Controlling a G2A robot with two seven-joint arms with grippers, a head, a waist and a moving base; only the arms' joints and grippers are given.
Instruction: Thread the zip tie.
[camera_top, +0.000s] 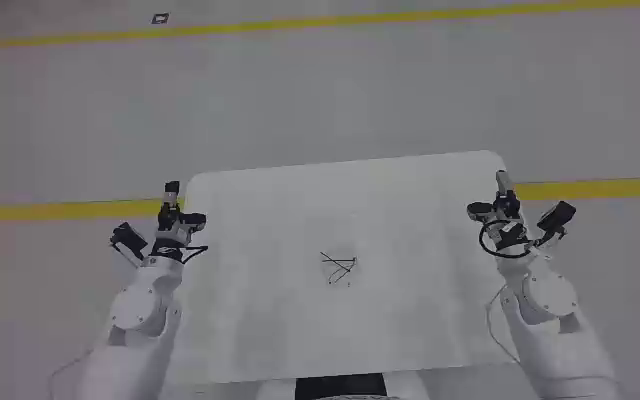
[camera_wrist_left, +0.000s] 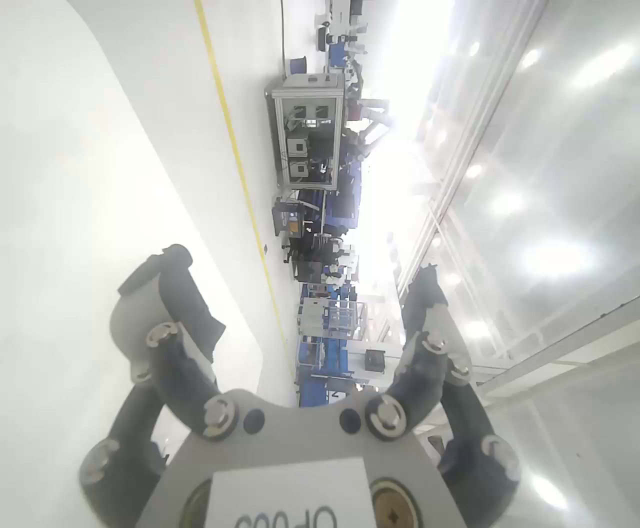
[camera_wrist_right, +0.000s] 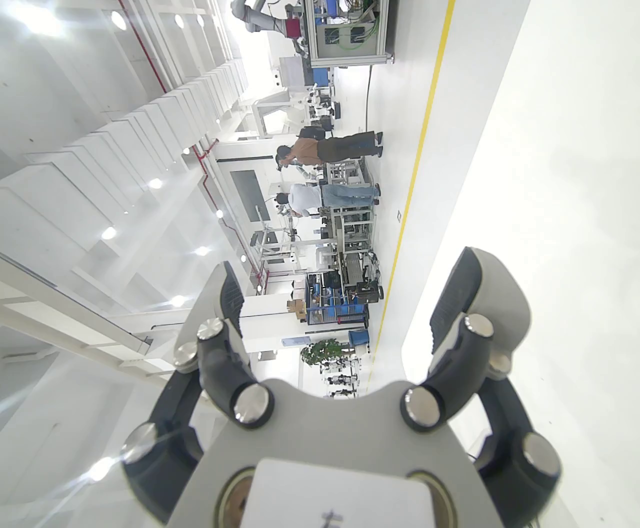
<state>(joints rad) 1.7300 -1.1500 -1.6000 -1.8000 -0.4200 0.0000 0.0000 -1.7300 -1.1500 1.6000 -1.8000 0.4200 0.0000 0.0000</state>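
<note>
Zip tie (camera_top: 338, 268) mid-surface (camera_top: 400, 200), between and well apart from left claw (camera_top: 172, 190) and right claw (camera_top: 503, 181); both wide open, empty

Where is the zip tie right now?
In the top view, the zip tie lies near the middle of the table, about midway between the left gripper and the right gripper at the table's opposite side edges, touching neither.
</note>
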